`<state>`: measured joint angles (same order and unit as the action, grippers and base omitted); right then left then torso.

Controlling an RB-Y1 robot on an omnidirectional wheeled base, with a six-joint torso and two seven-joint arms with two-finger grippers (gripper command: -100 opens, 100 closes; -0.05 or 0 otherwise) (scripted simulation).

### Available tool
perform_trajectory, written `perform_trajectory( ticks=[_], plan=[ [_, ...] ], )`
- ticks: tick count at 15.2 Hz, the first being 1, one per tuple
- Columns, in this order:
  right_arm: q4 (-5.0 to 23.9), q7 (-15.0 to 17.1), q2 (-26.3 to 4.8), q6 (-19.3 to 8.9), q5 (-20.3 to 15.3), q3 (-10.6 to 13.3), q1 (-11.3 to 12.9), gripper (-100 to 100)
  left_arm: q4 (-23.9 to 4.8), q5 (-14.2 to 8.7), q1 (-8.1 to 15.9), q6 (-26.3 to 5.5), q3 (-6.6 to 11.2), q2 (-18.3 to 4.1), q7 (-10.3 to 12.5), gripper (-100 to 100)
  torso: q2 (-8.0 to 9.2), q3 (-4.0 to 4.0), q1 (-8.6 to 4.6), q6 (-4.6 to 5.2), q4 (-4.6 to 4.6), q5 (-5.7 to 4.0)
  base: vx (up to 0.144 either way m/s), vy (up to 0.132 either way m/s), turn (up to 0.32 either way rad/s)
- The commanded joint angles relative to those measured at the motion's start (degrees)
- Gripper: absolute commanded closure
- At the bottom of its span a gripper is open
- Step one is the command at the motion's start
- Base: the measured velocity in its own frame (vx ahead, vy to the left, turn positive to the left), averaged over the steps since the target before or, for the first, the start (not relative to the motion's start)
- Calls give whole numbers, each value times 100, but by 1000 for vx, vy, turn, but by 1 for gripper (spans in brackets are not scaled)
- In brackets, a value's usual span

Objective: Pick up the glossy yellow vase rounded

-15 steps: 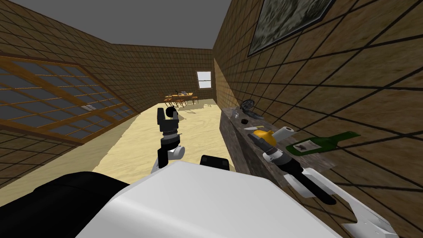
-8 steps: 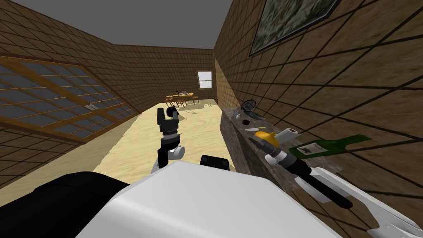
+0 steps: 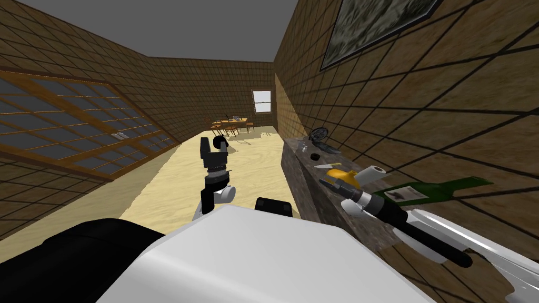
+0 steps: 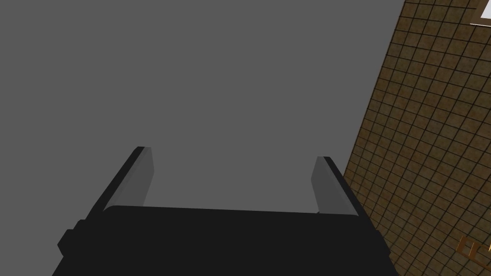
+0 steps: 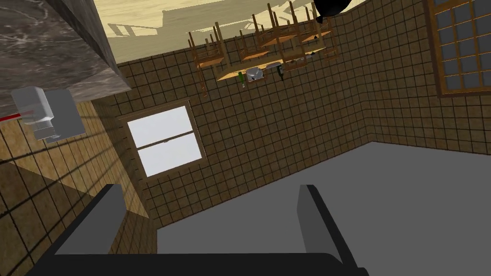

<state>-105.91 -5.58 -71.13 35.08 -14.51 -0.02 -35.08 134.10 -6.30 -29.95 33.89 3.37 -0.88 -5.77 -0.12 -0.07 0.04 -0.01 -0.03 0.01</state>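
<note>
The rounded yellow vase [image 3: 339, 173] lies on the dark marble counter [image 3: 304, 181] along the right wall. My right gripper [image 3: 327, 183] reaches over the counter and sits just in front of the vase, on its aisle side; I cannot tell whether they touch. In the right wrist view the right gripper [image 5: 209, 188] is open with nothing between its fingers, and it looks past the counter's end [image 5: 57, 57] into the room. My left gripper [image 3: 209, 145] is raised over the floor, and its wrist view shows the left gripper [image 4: 232, 154] open and empty.
A white paper roll [image 3: 371, 173] and a lying green bottle [image 3: 437, 189] sit beyond the vase by the wall. Farther along the counter are a small black object [image 3: 315, 156], a dark round thing [image 3: 318, 134] and a grey box [image 5: 40, 112]. A dining table [image 3: 230, 124] stands far down the room.
My head view has swung slightly, sliding the counter's things to the right. My right forearm has dropped lower and more to the right, while its gripper stays by the vase. The left arm has not moved.
</note>
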Motion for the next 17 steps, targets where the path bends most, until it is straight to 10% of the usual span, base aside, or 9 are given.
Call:
perform_trajectory(
  ticks=[1, 17],
  plan=[
    [173, -36, -286, 93, -150, 0, -58, -100, 0, 0, 0, 0, 0, 0, 0, 0, 0, 0, 0, 0, 0, 0, 31, 11, 34],
    [913, -183, -2262, 477, -783, 25, -283, -100, 0, 0, 0, 0, 0, 0, 0, 0, -2, -1, 2, 0, 0, 1, 26, 8, 23]
  ],
)
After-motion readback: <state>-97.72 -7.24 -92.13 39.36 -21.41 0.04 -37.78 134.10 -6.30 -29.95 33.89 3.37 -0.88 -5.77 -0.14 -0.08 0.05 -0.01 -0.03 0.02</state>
